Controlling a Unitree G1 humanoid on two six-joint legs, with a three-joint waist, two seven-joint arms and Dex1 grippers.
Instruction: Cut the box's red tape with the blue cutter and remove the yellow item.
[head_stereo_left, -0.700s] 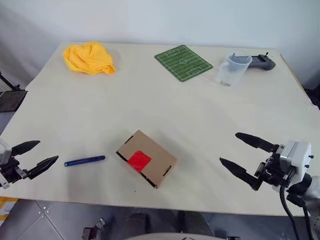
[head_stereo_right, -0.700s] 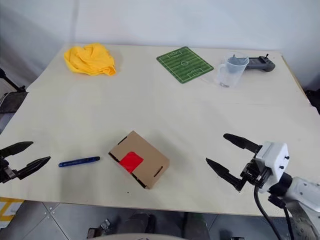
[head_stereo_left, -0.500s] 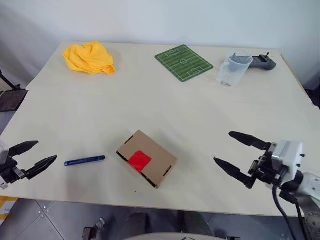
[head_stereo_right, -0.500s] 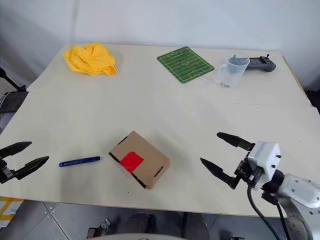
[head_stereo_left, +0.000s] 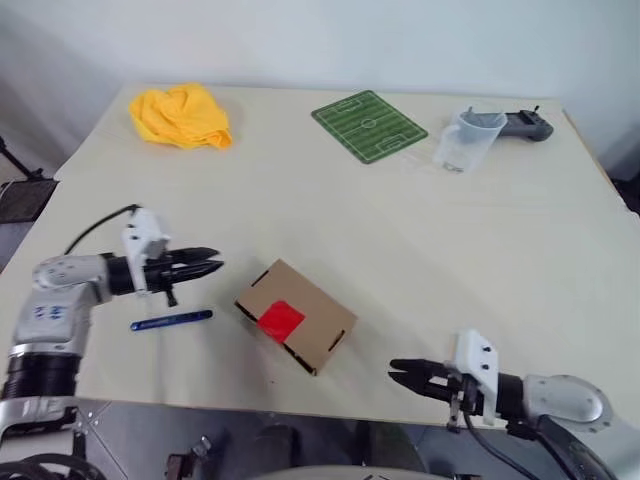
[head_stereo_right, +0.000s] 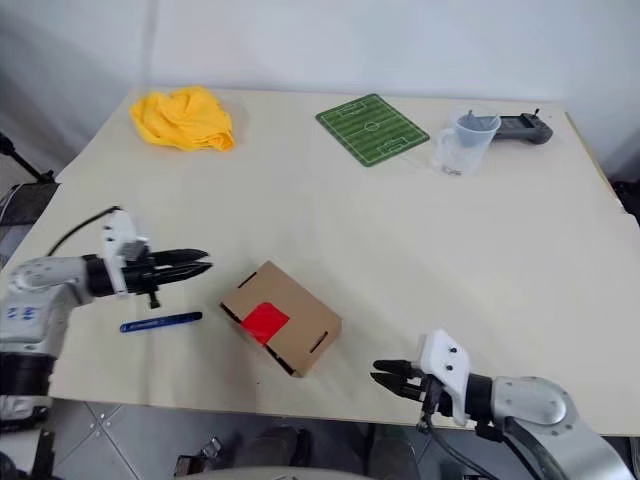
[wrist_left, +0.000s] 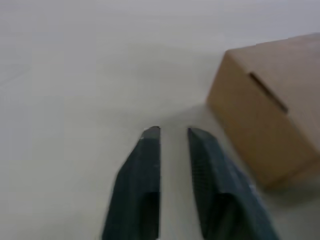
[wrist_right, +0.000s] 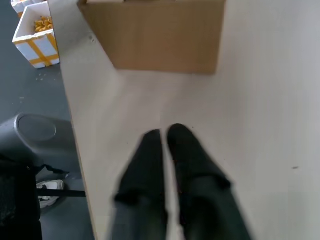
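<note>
Left gripper (head_stereo_left: 212, 266), fingers nearly shut and empty, is moving fast past the cutter (head_stereo_left: 171, 321) toward the box, which I judge is next to be handled. Box (head_stereo_left: 296, 315), tape (head_stereo_left: 279, 320) uncut, is lying at the cutter's 3 o'clock; right gripper (head_stereo_left: 400, 372), likewise nearly shut, is moving in at the box's 5 o'clock.

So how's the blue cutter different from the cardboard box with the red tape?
The blue cutter is a slim dark-blue stick lying flat; the cardboard box is a broad brown block, much bulkier. The cutter is plain, while the box carries a red tape patch on top. Both rest on the table, side by side but apart, neither held.
</note>
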